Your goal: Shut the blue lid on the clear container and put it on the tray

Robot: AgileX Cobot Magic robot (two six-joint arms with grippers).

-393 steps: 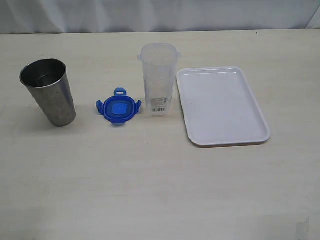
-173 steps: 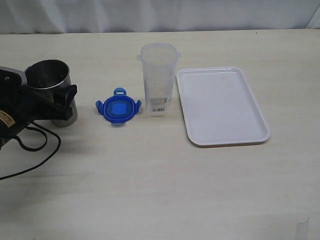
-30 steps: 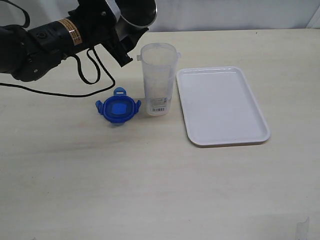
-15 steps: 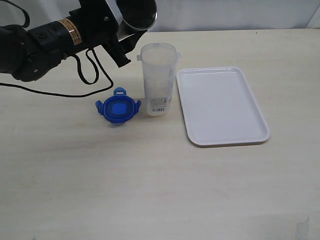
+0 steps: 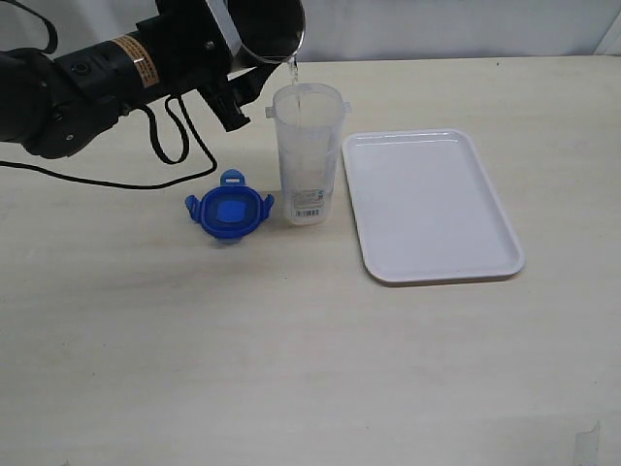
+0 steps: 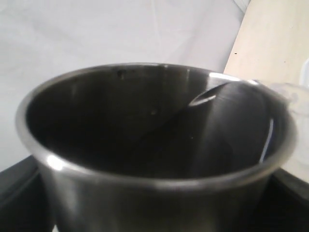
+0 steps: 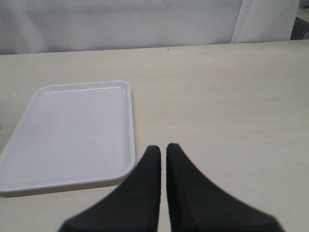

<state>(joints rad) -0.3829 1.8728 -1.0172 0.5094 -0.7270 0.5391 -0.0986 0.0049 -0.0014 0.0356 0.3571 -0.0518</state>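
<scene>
The clear container [image 5: 308,155] stands upright and open beside the white tray [image 5: 430,204]. The blue lid [image 5: 229,210] lies flat on the table just left of the container. My left gripper [image 5: 238,73] is shut on a steel cup [image 5: 264,27], tilted above the container's mouth, and a thin stream of water [image 5: 295,70] runs from the cup's lip into it. The left wrist view is filled by the steel cup [image 6: 154,145] with water sliding toward its rim. My right gripper [image 7: 163,150] is shut and empty, held back with the tray [image 7: 72,130] ahead to its left; the exterior view does not show it.
A black cable [image 5: 146,165] from the left arm hangs in the air. A white backdrop [image 5: 437,24] rises behind the table's far edge.
The steel cup has tipped a little further over the container, and water now pours from its lip. Lid, container and tray have not moved.
</scene>
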